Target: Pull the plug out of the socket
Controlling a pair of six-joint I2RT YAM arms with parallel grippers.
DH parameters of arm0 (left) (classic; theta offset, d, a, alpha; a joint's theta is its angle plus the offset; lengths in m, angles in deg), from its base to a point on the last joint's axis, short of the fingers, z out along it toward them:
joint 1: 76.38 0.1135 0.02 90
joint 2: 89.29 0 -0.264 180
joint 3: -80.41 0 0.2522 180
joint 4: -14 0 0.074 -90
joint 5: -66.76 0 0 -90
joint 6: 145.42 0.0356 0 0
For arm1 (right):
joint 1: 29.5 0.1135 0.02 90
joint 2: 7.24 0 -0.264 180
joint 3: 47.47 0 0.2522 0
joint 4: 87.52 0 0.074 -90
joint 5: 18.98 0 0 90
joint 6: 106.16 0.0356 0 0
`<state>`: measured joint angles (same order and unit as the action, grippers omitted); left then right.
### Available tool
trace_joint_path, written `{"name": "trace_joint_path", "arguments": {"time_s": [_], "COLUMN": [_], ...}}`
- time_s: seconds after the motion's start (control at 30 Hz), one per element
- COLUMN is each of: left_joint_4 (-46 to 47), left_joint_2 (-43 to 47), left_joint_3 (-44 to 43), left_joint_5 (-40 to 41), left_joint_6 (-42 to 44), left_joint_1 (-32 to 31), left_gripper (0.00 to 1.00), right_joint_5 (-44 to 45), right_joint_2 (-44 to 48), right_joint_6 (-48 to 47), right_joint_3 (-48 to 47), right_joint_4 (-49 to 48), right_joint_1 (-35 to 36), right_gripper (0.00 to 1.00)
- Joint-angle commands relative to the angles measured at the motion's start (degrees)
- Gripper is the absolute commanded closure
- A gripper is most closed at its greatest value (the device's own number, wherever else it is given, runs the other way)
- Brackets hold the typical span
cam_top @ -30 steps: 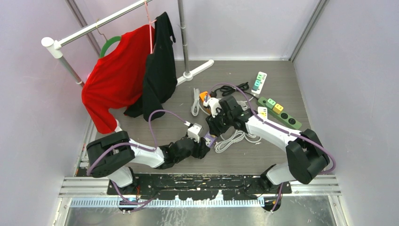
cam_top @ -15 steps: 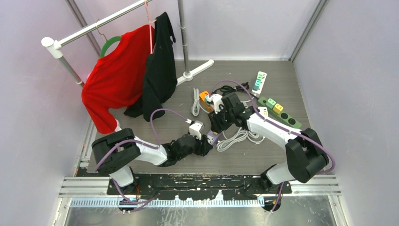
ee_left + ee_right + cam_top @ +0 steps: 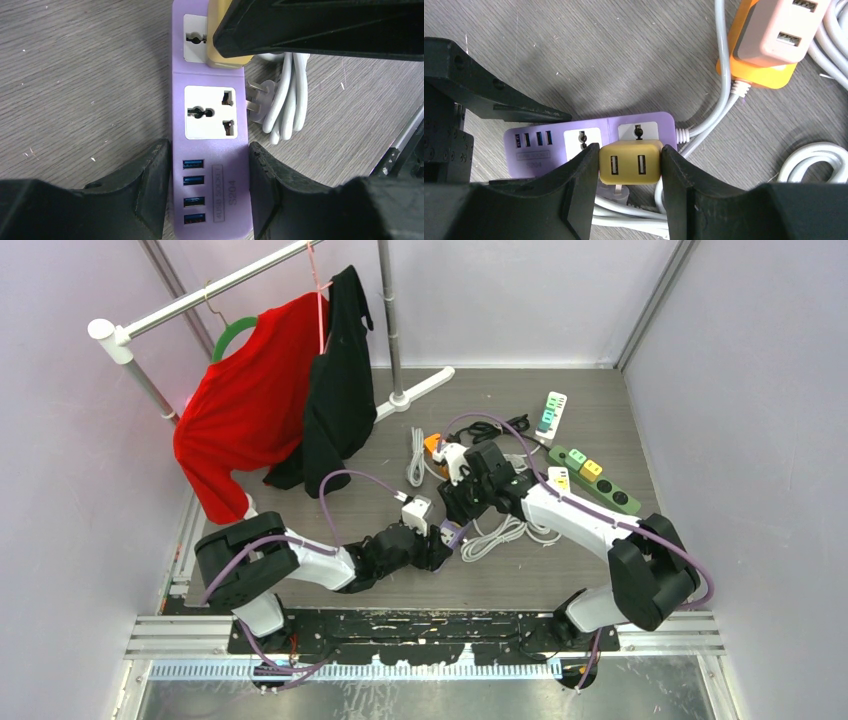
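A purple socket strip [image 3: 210, 165] with two outlets and several blue USB ports lies on the wooden floor. My left gripper [image 3: 209, 185] is shut on its USB end, one finger on each long side. A yellow plug [image 3: 630, 162] with two slots in its top stands over the strip's far outlet, next to the cable end. My right gripper [image 3: 630, 170] is shut on the plug's two sides. Whether its pins are still in the outlet is hidden. In the top view the two grippers meet at the strip [image 3: 447, 533] near the middle of the floor.
An orange and pink adapter [image 3: 769, 45] lies just beyond the strip. White cable coils [image 3: 285, 95] and a loose white plug [image 3: 260, 100] lie beside it. A green strip [image 3: 595, 480] and a white strip [image 3: 552, 412] sit at back right. Red and black garments [image 3: 260, 390] hang back left.
The left arm has slid a little to the right with the strip. The right gripper has shifted slightly with it. Both grips are unchanged.
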<state>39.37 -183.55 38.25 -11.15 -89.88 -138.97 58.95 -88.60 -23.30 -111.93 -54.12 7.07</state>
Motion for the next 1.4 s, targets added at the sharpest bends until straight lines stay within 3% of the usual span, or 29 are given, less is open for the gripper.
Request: {"name": "trace_joint_path", "arguments": {"time_s": [0.0, 0.13, 0.33, 0.53, 0.73, 0.77, 0.93, 1.0, 1.13, 1.37], "left_joint_4": [-11.4, -11.9, -12.2, -12.7, -13.8, -13.8, -15.7, -17.4, -22.1, -26.0], "left_joint_2": [-4.7, -4.4, -3.9, -3.7, -1.9, -0.9, 4.2, 6.9, 12.5, 26.1], "left_joint_3": [0.4, 0.3, 0.3, -0.4, -0.4, -0.3, -0.5, -1.2, -2.6, -1.9], "left_joint_5": [-2.6, -2.3, -2.5, -2.7, -2.8, -2.7, -2.4, -2.4, -2.9, -4.6], "left_joint_6": [-1.8, -1.7, -1.5, -1.6, -1.3, -1.2, -0.3, 0.4, 1.9, 4.0], "left_joint_1": [0.2, 0.3, 0.3, 0.2, 0.3, 0.3, 0.3, 0.3, 0.3, 0.2], "left_gripper": [1.0, 1.0, 1.0, 1.0, 0.99, 0.96, 0.48, 0.37, 0.29, 0.25], "right_joint_5": [-9.0, -11.1, -21.2, -18.0, -16.7, -17.6, -27.3, -30.8, -36.6, -44.3], "right_joint_2": [1.9, 4.9, 6.5, 4.4, 4.7, 5.3, 7.1, 7.1, 5.8, 3.2], "right_joint_6": [7.1, 6.3, 2.8, 4.9, 5.8, 6.1, 6.6, 6.6, 7.0, 10.3], "right_joint_3": [-3.2, -2.0, -1.0, -1.0, -3.5, -3.5, -4.4, -4.5, -5.3, -5.9], "right_joint_4": [-0.2, 0.6, 3.1, 1.0, 2.4, 2.6, 5.2, 5.8, 7.3, 7.5], "right_joint_1": [0.1, -3.8, -4.3, -0.3, -2.9, -4.2, -12.2, -14.8, -18.2, -21.1], "right_gripper": [0.99, 0.99, 0.99, 0.99, 0.99, 0.99, 0.99, 0.99, 0.99, 0.99]}}
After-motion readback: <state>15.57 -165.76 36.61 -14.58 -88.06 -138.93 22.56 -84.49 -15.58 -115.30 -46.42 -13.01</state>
